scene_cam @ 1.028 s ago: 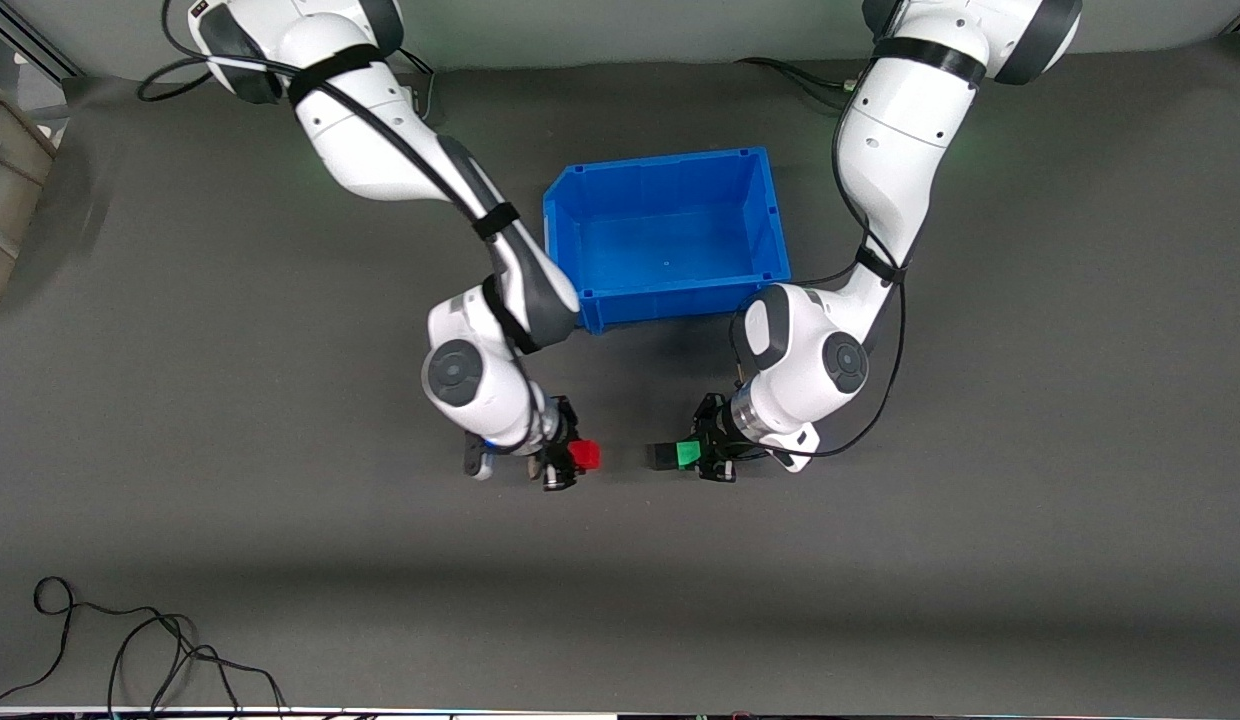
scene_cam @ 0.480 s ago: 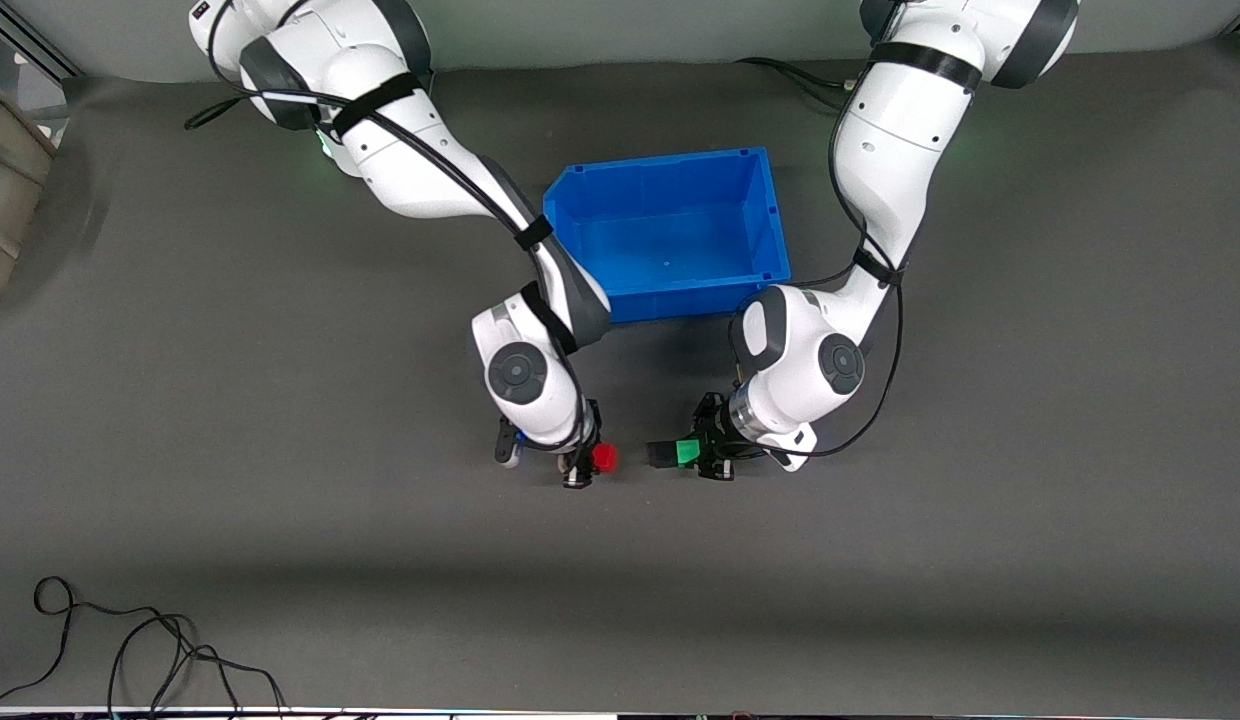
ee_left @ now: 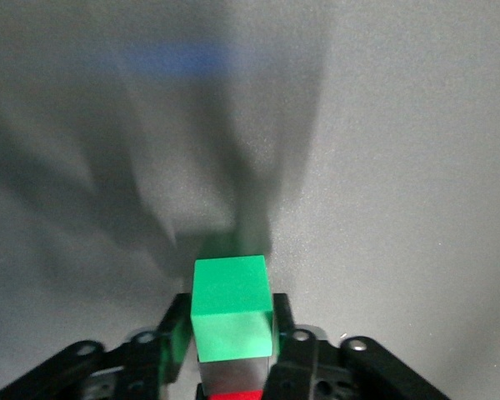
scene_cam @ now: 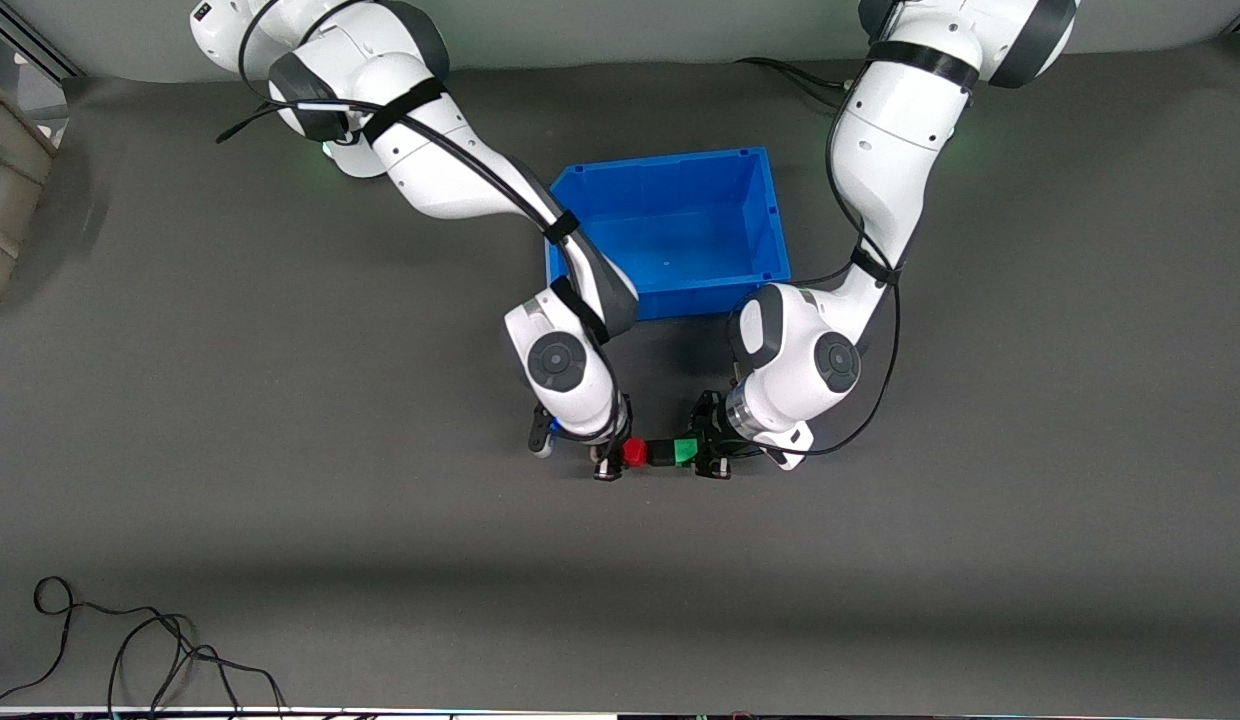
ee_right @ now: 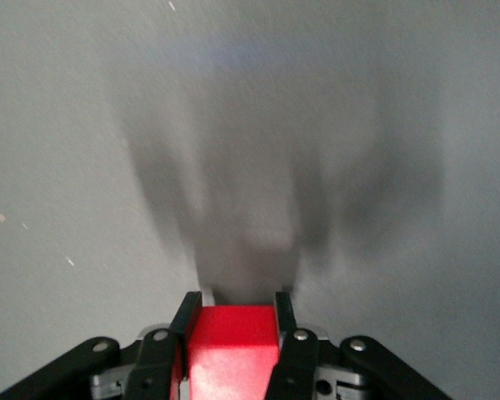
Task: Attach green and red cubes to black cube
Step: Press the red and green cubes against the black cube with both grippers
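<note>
- Dark grey matte table (scene_cam: pixel 280 400); a loose cable (scene_cam: pixel 150 650) lies at the edge nearest the front camera, a beige container (scene_cam: pixel 10 190) at the right arm's end.
- Right gripper (scene_cam: pixel 612 462): fingers (ee_right: pixel 285 333) pinch the red cube (scene_cam: pixel 634 452) on two opposite faces. That leaves the face turned toward the black cube (scene_cam: pixel 660 454) bare, probably so it can mate.
- Left gripper (scene_cam: pixel 710 460): the green cube (scene_cam: pixel 686 451) sits between its fingers (ee_left: pixel 177 333). Whether they squeeze it or have slackened, cannot tell.
- Green cube touches the black cube; in the left wrist view a strip of red (ee_left: pixel 233 394) shows just past the dark block.
- Red, black and green lie in one row low over the table, red toward the right arm's end; red looks in contact with black or just beside it, seating not confirmed.
- Two-sided hold seems meant to brace black while red presses in.
- Blue bin (scene_cam: pixel 770 225) stands farther from the front camera than the row, near it, nothing visible inside.
</note>
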Robot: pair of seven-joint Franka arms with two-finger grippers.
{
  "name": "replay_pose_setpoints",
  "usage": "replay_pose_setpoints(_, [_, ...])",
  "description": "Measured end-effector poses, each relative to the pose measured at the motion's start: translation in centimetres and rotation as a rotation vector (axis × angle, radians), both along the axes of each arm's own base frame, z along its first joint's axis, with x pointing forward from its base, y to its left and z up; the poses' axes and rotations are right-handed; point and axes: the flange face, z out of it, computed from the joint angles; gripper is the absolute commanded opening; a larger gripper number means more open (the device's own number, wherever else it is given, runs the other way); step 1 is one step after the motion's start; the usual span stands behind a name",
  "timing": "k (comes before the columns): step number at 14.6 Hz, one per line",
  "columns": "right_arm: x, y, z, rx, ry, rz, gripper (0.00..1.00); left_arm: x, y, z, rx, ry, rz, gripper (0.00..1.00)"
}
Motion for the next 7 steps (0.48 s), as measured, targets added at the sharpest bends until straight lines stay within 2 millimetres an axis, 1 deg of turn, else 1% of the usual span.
replay_pose_setpoints(2, [-0.4,0.7,-0.1,0.000,-0.001,-0.005,0.00,0.0,-0.2,0.1,-0.001,-0.003,-0.003,1.00])
replay_pose_setpoints(4, [-0.4,0.7,-0.4,-0.013,-0.006,0.001,0.00,0.4,-0.1,0.5,0.000,-0.014,-0.004,1.00])
replay_pose_setpoints(6, [-0.4,0.5,-1.1,-0.025,-0.005,0.003,0.00,0.8,0.4,0.6,0.014,-0.025,-0.009,1.00])
replay_pose_setpoints(7, [-0.4,0.6,-1.0,-0.025,-0.006,0.004,0.00,1.1,0.9,0.6,0.020,-0.029,-0.007,1.00])
